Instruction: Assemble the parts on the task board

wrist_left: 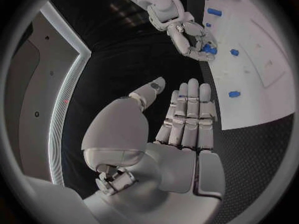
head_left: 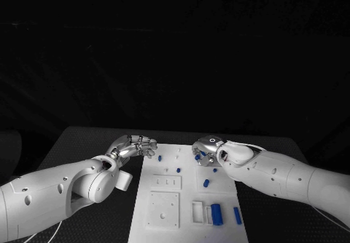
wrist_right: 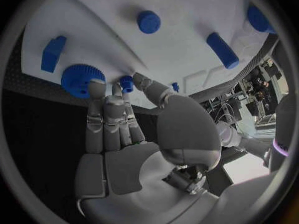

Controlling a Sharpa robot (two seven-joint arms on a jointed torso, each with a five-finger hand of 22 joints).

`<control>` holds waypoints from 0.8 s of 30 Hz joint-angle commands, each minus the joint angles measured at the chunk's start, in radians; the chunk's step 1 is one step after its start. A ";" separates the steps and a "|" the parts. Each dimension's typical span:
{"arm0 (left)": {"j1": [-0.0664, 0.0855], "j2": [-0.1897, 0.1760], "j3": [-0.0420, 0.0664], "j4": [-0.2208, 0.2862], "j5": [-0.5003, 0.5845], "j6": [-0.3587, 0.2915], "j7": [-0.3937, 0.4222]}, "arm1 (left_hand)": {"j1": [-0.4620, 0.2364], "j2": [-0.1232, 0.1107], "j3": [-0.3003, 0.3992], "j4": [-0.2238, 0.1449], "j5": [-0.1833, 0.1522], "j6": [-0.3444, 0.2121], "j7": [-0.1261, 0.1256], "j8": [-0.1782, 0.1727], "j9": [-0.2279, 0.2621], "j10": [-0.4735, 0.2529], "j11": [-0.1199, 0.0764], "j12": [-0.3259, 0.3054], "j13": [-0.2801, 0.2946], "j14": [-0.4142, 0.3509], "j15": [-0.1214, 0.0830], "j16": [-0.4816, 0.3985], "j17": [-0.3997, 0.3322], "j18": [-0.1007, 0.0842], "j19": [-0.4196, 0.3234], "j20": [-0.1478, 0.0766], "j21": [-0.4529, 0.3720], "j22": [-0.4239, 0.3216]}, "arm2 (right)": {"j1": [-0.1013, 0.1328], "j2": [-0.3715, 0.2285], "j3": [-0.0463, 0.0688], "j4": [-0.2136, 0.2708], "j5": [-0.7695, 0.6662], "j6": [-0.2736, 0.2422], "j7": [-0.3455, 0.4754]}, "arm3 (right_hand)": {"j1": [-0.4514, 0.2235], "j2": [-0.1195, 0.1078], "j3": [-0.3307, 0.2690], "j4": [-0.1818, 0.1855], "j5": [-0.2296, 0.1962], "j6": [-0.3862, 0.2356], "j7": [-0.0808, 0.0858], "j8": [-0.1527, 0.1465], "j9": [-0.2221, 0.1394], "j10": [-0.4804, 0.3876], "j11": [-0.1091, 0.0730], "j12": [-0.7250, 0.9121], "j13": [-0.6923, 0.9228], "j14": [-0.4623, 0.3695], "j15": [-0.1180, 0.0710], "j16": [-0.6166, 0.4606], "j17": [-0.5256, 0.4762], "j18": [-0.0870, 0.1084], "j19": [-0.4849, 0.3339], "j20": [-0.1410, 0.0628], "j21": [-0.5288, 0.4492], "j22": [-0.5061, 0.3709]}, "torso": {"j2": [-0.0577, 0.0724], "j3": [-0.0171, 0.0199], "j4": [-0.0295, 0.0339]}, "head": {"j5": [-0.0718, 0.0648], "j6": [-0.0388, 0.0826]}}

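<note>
notably, the right robot hand reaches over the far end of the task board, fingertips at a blue gear, nothing grasped; the left robot hand hovers released beside the board, clear of the parts.
</note>
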 commanded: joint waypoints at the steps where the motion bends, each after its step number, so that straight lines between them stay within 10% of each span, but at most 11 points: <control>1: 0.001 0.000 0.001 0.004 -0.007 0.016 0.010 | -0.009 0.000 0.001 -0.008 0.005 0.008 0.001 -0.004 -0.002 0.007 0.000 -0.004 -0.001 0.000 0.008 -0.005 0.002 0.015 -0.008 0.002 0.005 0.024 | -0.010 0.002 -0.006 -0.002 -0.019 0.030 -0.003 | -0.001 0.004 0.008 0.001 -0.007 0.014 -0.001 0.002 0.003 0.014 -0.004 0.002 0.001 -0.008 -0.003 0.006 -0.004 0.038 0.003 -0.002 0.006 0.020 | 0.004 -0.0014 -0.0002 | 0.001 0.000; 12: 0.001 0.000 0.001 0.003 -0.007 0.017 0.008 | -0.011 0.000 0.001 -0.009 0.004 0.008 0.001 -0.005 -0.002 0.008 0.000 -0.005 -0.001 0.001 0.008 -0.006 0.003 0.015 -0.008 0.002 0.006 0.024 | -0.011 -0.002 -0.006 0.001 -0.063 0.017 -0.021 | 0.012 0.056 0.078 0.008 -0.033 0.113 -0.033 0.050 0.035 0.137 -0.051 0.050 0.043 -0.013 -0.049 0.019 -0.021 0.038 0.001 -0.003 0.016 0.021 | 0.008 -0.0040 -0.0034 | 0.002 0.000; 24: 0.001 0.000 0.001 0.004 -0.007 0.017 0.006 | -0.012 -0.001 0.002 -0.010 0.004 0.007 0.002 -0.006 -0.002 0.008 0.000 -0.007 -0.002 0.001 0.008 -0.008 0.005 0.015 -0.009 0.002 0.007 0.024 | -0.011 -0.008 -0.005 0.044 -0.086 -0.092 -0.076 | 0.010 0.060 0.095 -0.009 -0.033 0.130 -0.042 0.059 0.051 0.157 -0.060 0.051 0.057 -0.015 -0.058 0.029 -0.023 0.038 0.006 -0.001 0.028 0.022 | 0.011 -0.0048 -0.0048 | 0.001 0.013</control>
